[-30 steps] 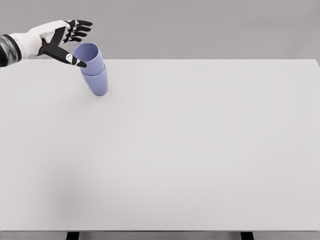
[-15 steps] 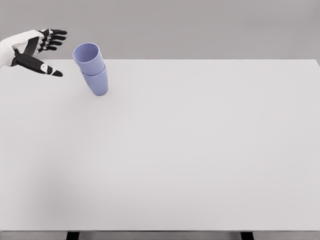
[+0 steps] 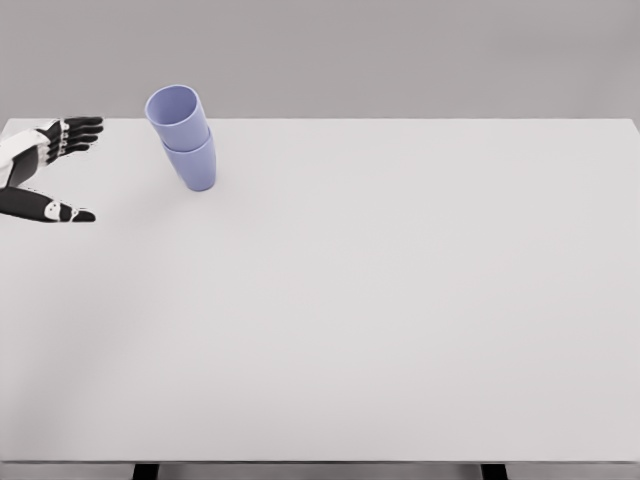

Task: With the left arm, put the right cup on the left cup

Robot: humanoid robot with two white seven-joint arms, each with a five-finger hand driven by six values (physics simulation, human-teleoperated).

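left hand (image 3: 45, 170): at the far left edge of the head view, only partly in frame, arm cut off by the edge
hand state: fingers (image 3: 80, 130) spread and stretched out toward the right, thumb (image 3: 60, 211) splayed well below them, wide gap between thumb and fingers
hand contents: nothing in it, nothing touching it
hand vs cups: well apart, hand sits left of and a bit nearer the camera than the stack
upper cup (image 3: 177, 113): light purple, nested into the other one, open mouth up and facing the camera slightly, rim tipped toward upper left
lower cup (image 3: 195, 168): same purple, standing on the table, only its lower body shows below the upper cup's wall
stack: leans a little, top toward the left, base toward the right; sits at the far left part of the table, near the back edge
stack contact: cups touch each other, lower one touches the table, neither touches the hand
table (image 3: 400, 300): plain white top, fills most of the view, grey wall behind it, two dark legs just visible at the bottom edge
right hand: out of frame
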